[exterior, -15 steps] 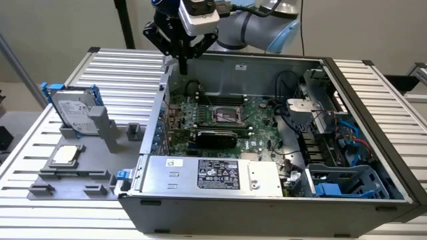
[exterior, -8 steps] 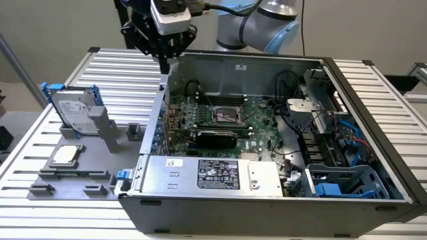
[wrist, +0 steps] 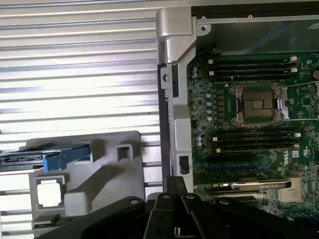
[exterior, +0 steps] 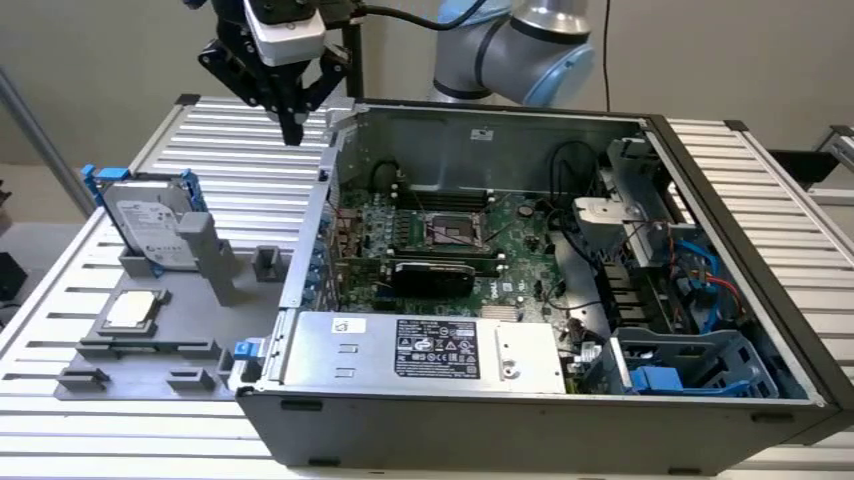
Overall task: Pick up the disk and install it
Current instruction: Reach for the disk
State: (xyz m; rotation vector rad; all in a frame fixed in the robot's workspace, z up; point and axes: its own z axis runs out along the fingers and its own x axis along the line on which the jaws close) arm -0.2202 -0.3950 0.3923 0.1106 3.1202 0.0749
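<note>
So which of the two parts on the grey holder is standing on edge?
The disk, framed in blue, stands on edge at the far end; the small square CPU chip lies flat.

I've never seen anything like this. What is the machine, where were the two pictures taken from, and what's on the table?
It is a robot arm with a gripper, its hand. One picture comes from a camera standing off the arm, the other from a camera on its wrist. On the ribbed metal table lies an open computer case, its green circuit board bare. Beside it a grey holder keeps the disk upright in its blue frame and a small square chip flat. The gripper hangs above the table, shut and holding nothing.
</note>
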